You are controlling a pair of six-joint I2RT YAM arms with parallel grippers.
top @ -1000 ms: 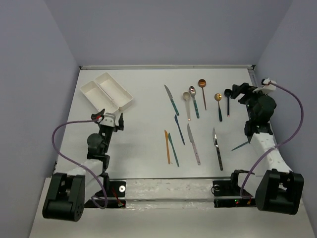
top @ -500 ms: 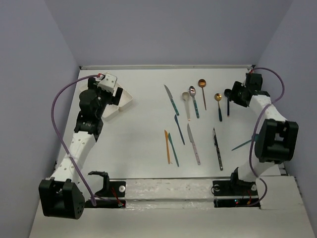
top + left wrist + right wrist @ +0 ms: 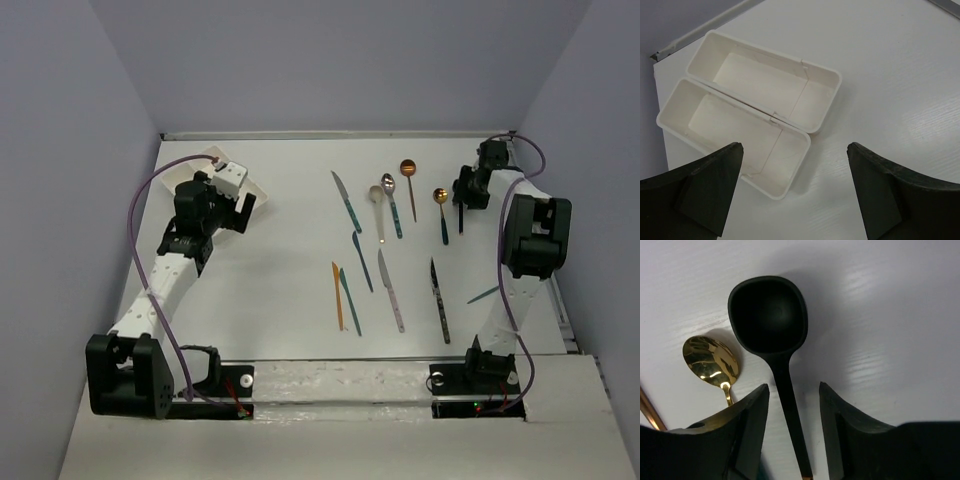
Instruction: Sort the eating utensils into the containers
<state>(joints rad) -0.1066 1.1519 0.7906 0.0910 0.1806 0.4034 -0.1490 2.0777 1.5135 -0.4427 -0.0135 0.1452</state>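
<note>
Eating utensils: all loose on the white table (image 3: 290, 250), none in the containers (image 3: 750, 75).

- Black spoon (image 3: 769, 310): flat on the table, bowl just ahead of the right gripper (image 3: 793, 387), handle running back between its fingers (image 3: 747, 430).
- Right gripper: partly spread, one finger on each side of the handle, a gap showing on both sides, nothing pinched.
- Gold spoon (image 3: 710, 360): just beside the black spoon, next to the finger seen on the left of the wrist view.
- Copper spoon (image 3: 408, 168), silver spoon (image 3: 388, 183), cream spoon (image 3: 376, 195), teal knife (image 3: 347, 200): near that gripper, on the side toward the left arm.
- Blue knife (image 3: 361, 258), orange knife (image 3: 337, 295), grey knife (image 3: 391, 290), black-handled knife (image 3: 438, 300): well apart from both grippers, between them and closer to the arm bases.
- Containers: two white trays joined side by side, directly ahead of and under the left gripper (image 3: 795, 147), the nearer tray's end between its fingertips.
- Left gripper: spread wide, holding nothing, above the trays.
</note>
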